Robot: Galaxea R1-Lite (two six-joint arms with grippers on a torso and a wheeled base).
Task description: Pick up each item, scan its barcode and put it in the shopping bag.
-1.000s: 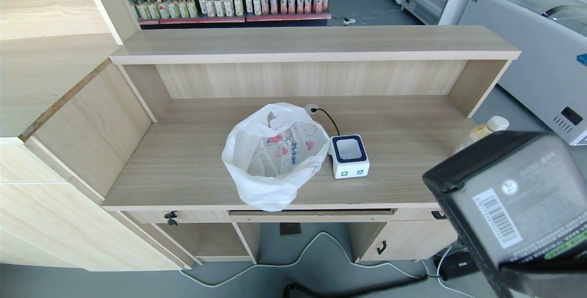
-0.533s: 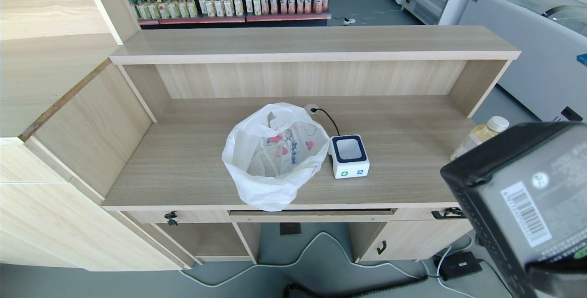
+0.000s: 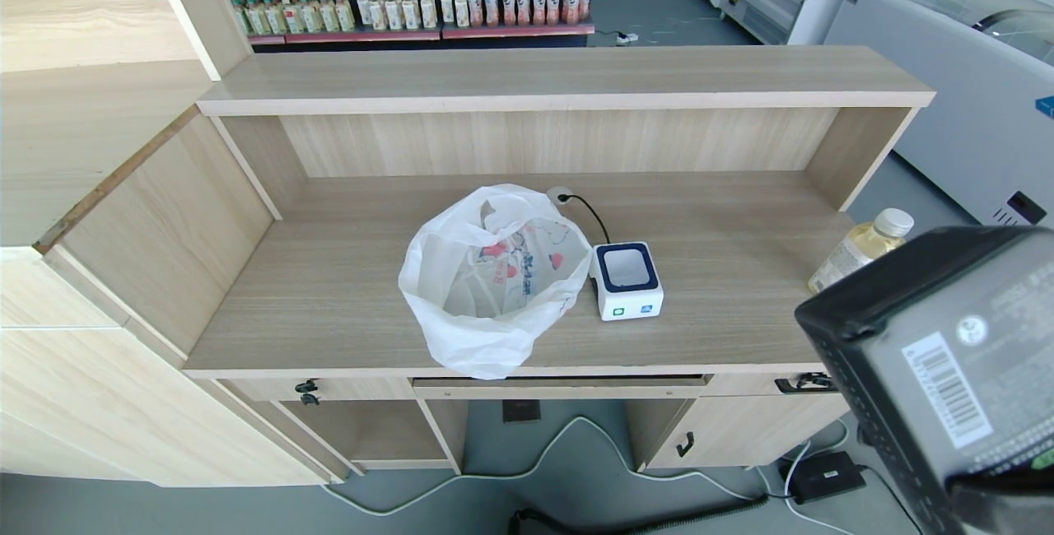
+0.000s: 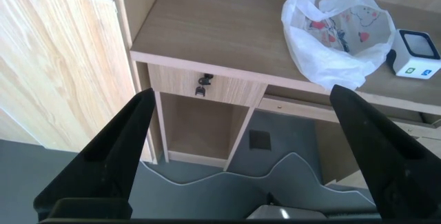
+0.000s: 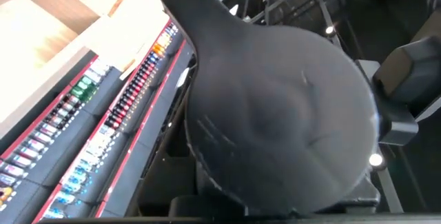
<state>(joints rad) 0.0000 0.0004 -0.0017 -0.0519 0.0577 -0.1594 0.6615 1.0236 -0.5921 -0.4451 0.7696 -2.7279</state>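
The right claw (image 3: 1000,500) is closed on a black package (image 3: 947,370), gripping it at its near, lower end and holding it high in the air. The package's flat face is turned upward, with a white barcode label (image 3: 945,387) plain on it. In the right wrist view, the package's dark rounded bulk sits right against the claw.

The scanner (image 3: 627,280), a small white box with a dark window facing up, stands on the surface (image 3: 725,255) ahead of this claw and well off to its left. The white shopping bag (image 3: 486,280) is farther left, touching the scanner's far side, with its mouth slumped open. A bottle of yellow liquid (image 3: 860,247) stands just ahead of the claw at the right end of the surface.

The left claw (image 4: 242,94) is spread wide and empty, hanging higher than the surface and short of its front edge. From it, the bag lies ahead and to the right.

The pick-up looks done, so the step in hand is the scan. The label faces up and so does the scanner window. The next move therefore calls for carrying the package forward and left, then rolling the wrist until the label faces down at the window. The carry should pass clear of the bottle. After a read, the bag is a short shift farther left.
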